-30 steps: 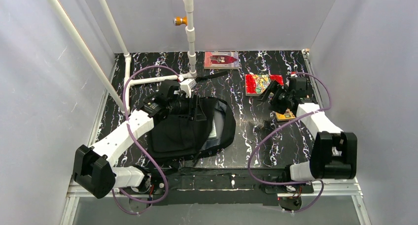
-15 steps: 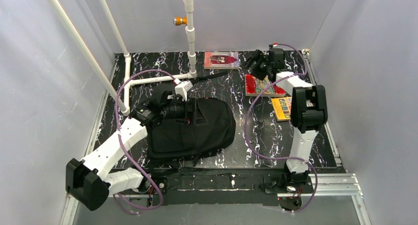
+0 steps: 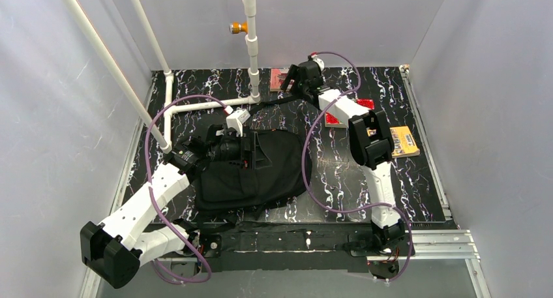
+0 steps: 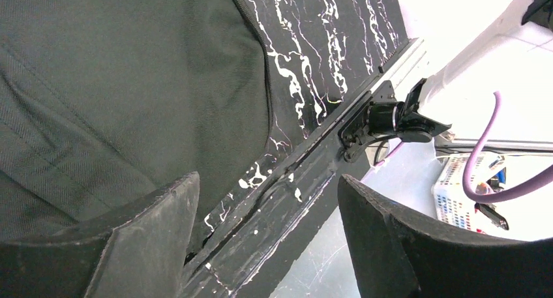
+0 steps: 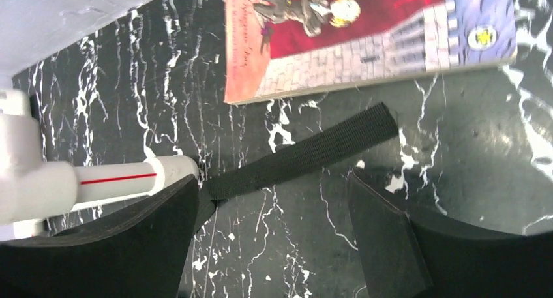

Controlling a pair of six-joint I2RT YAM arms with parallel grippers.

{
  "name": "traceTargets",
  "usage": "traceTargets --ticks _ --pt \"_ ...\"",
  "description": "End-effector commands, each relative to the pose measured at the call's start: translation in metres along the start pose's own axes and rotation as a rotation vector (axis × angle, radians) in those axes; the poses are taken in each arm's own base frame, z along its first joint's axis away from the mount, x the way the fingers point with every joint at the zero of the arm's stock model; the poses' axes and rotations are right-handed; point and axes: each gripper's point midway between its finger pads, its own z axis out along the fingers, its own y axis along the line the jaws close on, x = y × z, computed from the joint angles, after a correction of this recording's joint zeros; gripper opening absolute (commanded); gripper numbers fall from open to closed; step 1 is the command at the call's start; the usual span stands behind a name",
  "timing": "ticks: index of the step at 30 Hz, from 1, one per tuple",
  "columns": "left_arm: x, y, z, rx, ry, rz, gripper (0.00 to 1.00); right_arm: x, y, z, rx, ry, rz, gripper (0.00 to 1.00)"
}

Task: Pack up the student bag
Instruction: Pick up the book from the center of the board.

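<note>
the student bag (image 3: 267,171) lies on the marbled table (image 3: 339,177), left of centre. the left gripper (image 4: 267,246) hangs spread over its edge, gripping nothing. the right gripper (image 5: 274,239) is spread above a black strap (image 5: 306,156) beside a red book (image 5: 365,30).

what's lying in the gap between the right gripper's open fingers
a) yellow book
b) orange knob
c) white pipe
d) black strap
D: the right wrist view shows a flat black strap lying on the table across the gap of the open right gripper, just short of the red-covered book.
</note>
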Motion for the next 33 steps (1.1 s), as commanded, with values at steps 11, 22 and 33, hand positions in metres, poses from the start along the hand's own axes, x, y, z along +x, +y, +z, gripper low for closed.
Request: traceTargets --ticks 11,22,33 --pt "-0.005 0.001 -0.015 -0.041 -0.035 0.022 0.76 0.027 -0.051 0.053 0.091 -0.153 0.650 0.85" --pt "-0.006 0.002 -0.018 -0.059 -0.039 0.035 0.76 0.039 -0.073 0.096 0.085 -0.150 0.918 0.78" --pt "-0.004 0.004 -0.017 -0.069 -0.029 0.043 0.77 0.020 -0.096 0.106 0.096 -0.252 0.967 0.64"
